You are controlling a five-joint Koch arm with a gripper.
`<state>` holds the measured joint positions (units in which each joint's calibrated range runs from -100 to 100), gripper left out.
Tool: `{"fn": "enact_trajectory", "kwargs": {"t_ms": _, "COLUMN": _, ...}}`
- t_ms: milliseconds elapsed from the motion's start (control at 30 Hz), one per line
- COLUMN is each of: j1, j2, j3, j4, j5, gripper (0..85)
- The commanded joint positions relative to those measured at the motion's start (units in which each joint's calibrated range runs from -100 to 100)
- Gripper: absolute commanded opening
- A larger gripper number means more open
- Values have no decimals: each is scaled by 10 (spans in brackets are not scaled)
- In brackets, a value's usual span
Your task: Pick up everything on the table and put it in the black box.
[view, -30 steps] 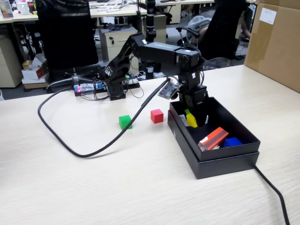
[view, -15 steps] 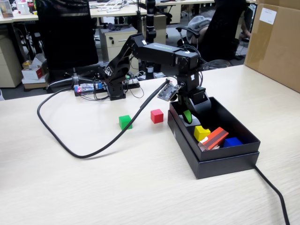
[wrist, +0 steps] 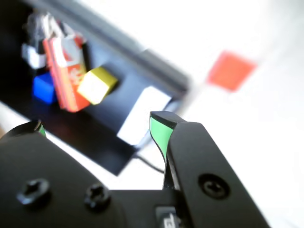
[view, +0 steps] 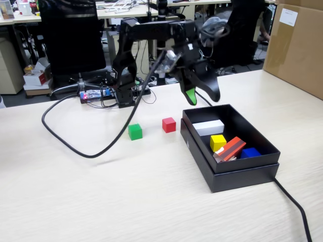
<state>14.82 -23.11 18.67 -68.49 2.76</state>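
From my remote station I find the tool (view: 203, 96) raised above the counter (view: 126, 191), hanging over the far left corner of the black box (view: 237, 174) in the fixed view, its jaws spread apart and holding nothing; the wrist view shows the same gap between the green-lined fingertips (wrist: 157, 133). The yellow cube (view: 218, 142) lies inside the black box, just beside a white block (view: 208, 127) toward the far end and touching or nearly touching an orange-red striped block (view: 230, 149) on the near side; a blue piece (view: 251, 152) sits beyond that, against the right wall. The green cube (view: 135, 131) and the red cube (view: 169, 124) rest on the counter outside the box, to its left in the fixed view, near each other but apart, the red one closer to the box. A thick black cable (view: 75, 148) loops across the counter left of the green cube. The wrist view is blurred.
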Motion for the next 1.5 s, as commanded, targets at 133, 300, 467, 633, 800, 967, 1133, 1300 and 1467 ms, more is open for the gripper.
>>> {"fn": "enact_trajectory", "kwargs": {"t_ms": 133, "j1": -50, "j2": -233, "j3": -131, "j4": -10, "j5": -37, "gripper": 480}}
{"fn": "enact_trajectory", "kwargs": {"t_ms": 300, "j1": -106, "j2": -303, "j3": -272, "j4": -8, "j5": -43, "gripper": 496}}
{"fn": "enact_trajectory", "kwargs": {"t_ms": 467, "j1": -151, "j2": -296, "j3": -383, "j4": 2, "j5": -51, "gripper": 501}}
{"fn": "enact_trajectory", "kwargs": {"t_ms": 633, "j1": -165, "j2": -247, "j3": -403, "j4": 9, "j5": -49, "gripper": 504}}
{"fn": "enact_trajectory", "kwargs": {"t_ms": 800, "j1": -170, "j2": -198, "j3": -411, "j4": 49, "j5": -49, "gripper": 499}}
{"fn": "enact_trajectory", "kwargs": {"t_ms": 967, "j1": -171, "j2": -132, "j3": -403, "j4": 63, "j5": -47, "gripper": 495}}
{"fn": "enact_trajectory", "kwargs": {"t_ms": 1133, "j1": -173, "j2": -98, "j3": -414, "j4": 94, "j5": -47, "gripper": 493}}
{"fn": "enact_trajectory", "kwargs": {"t_ms": 1300, "j1": -177, "j2": -56, "j3": -410, "j4": 108, "j5": -47, "gripper": 493}}
{"fn": "enact_trajectory", "kwargs": {"t_ms": 1467, "j1": -176, "j2": -41, "j3": -413, "j4": 113, "j5": -48, "gripper": 475}}
